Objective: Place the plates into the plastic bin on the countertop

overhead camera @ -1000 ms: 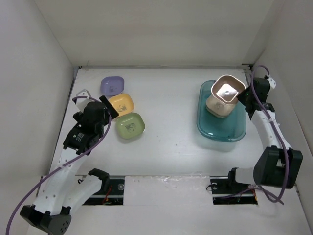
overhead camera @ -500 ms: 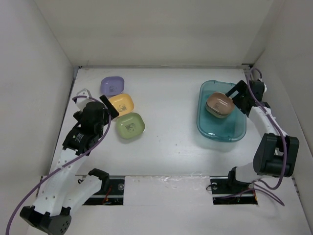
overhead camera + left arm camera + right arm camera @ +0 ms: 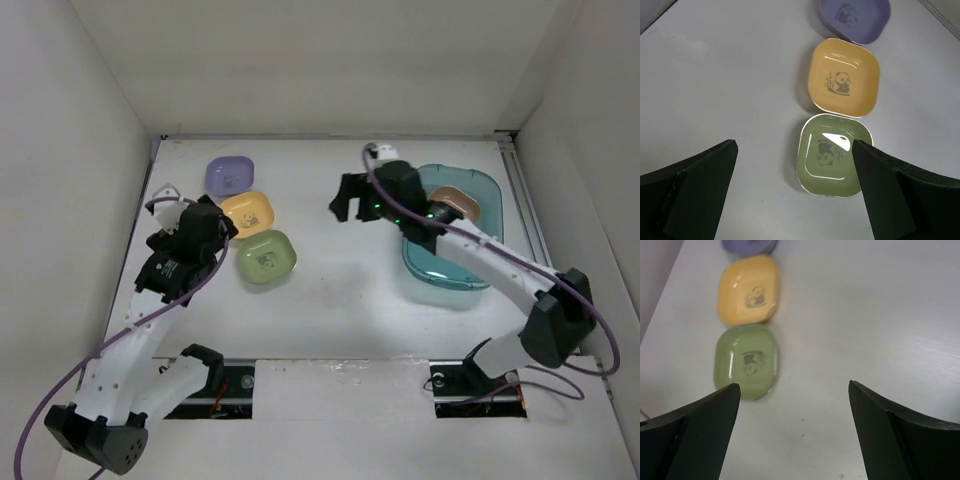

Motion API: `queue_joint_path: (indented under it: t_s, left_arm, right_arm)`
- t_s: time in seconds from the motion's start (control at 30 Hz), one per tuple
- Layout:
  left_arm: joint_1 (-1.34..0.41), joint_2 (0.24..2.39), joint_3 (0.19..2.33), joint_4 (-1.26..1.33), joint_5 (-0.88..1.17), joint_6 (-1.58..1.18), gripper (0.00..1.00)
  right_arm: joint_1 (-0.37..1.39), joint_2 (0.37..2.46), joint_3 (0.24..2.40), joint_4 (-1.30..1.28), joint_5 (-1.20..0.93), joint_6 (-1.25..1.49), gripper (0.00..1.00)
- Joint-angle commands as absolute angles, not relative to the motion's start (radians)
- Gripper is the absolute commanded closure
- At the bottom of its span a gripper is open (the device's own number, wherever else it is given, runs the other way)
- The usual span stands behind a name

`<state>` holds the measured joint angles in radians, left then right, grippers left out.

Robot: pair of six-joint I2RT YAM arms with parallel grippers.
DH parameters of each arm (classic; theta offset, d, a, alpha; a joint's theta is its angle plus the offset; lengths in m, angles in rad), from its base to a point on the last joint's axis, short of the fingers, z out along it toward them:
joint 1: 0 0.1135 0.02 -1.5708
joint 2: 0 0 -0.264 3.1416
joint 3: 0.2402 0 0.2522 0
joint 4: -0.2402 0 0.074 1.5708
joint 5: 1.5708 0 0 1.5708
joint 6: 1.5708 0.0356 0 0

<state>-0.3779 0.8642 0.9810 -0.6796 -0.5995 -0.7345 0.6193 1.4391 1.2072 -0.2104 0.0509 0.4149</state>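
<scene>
Row of purple plate [image 3: 230, 176], yellow plate [image 3: 248, 212], green plate [image 3: 266, 256] upper left on bench [image 3: 340, 290]; brown plate [image 3: 458, 200] inside teal bin [image 3: 450, 272] at right. Open left hand [image 3: 795, 195] over green plate; open, empty right hand [image 3: 795, 430] above bench centre.

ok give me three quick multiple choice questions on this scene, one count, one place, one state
1. Plates on the countertop outside the bin: A one, B five, C three.
2. The green plate lies: A in the bin, B at the near end of the row, C gripped in the left jaws.
3. The right jaws are: A open and empty, B shut on a plate, C shut and empty.
Answers: 1 C, the purple plate, yellow plate and green plate form a row; 2 B, in the top view it lies lowest of the three; 3 A, the right wrist view shows them wide apart, nothing between.
</scene>
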Motion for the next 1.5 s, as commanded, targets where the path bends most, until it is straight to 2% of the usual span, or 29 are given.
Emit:
queue_joint_path:
  t_s: [0.0,0.3,0.37,0.5,0.53,0.6,0.63,0.7,0.73,0.97,1.2,1.3,1.47]
  left_arm:
    - [-0.376,0.884,1.04,-0.817,-0.762,-0.876,0.0]
    - [-0.376,0.819,1.029,-0.801,-0.773,-0.89,0.0]
    - [-0.376,0.819,1.029,-0.792,-0.764,-0.879,0.0]
    - [-0.376,0.841,1.029,-0.792,-0.755,-0.87,0.0]
    - [-0.376,0.841,1.029,-0.792,-0.755,-0.87,0.0]
    - [-0.376,0.841,1.029,-0.781,-0.746,-0.857,0.0]
    - [-0.376,0.841,1.029,-0.77,-0.736,-0.847,0.0]
    - [-0.376,0.832,1.029,-0.77,-0.736,-0.847,0.0]
    - [-0.376,0.831,1.029,-0.77,-0.736,-0.847,0.0]
    - [-0.376,0.831,1.029,-0.761,-0.727,-0.828,0.0]
    - [-0.376,0.821,1.02,-0.743,-0.707,-0.819,0.0]
    - [-0.376,0.81,1.02,-0.733,-0.698,-0.809,0.0]
    - [-0.376,0.81,1.011,-0.723,-0.677,-0.79,0.0]
  right_arm:
    - [0.763,1.572,1.302,-0.193,0.054,0.394,0.06]
    - [0.897,2.074,1.664,-0.339,0.067,0.38,0.13]
    - [0.897,2.132,1.73,-0.37,0.067,0.37,0.17]
    - [0.897,2.189,1.729,-0.38,0.089,0.37,0.33]
    - [0.897,2.189,1.711,-0.38,0.089,0.37,0.34]
    - [0.897,2.189,1.665,-0.38,0.098,0.37,0.46]
    - [0.888,2.175,1.64,-0.368,0.109,0.37,0.65]
    - [0.876,2.142,1.545,-0.359,0.129,0.382,0.91]
    - [0.862,2.093,1.511,-0.35,0.138,0.394,1.0]
    - [0.752,1.749,1.238,-0.313,0.161,0.405,1.0]
    - [0.502,1.553,1.261,-0.238,-0.04,0.394,1.0]
    - [0.378,1.552,1.331,-0.238,-0.086,0.403,1.0]
    - [0.192,1.583,1.413,-0.39,-0.012,0.439,1.0]
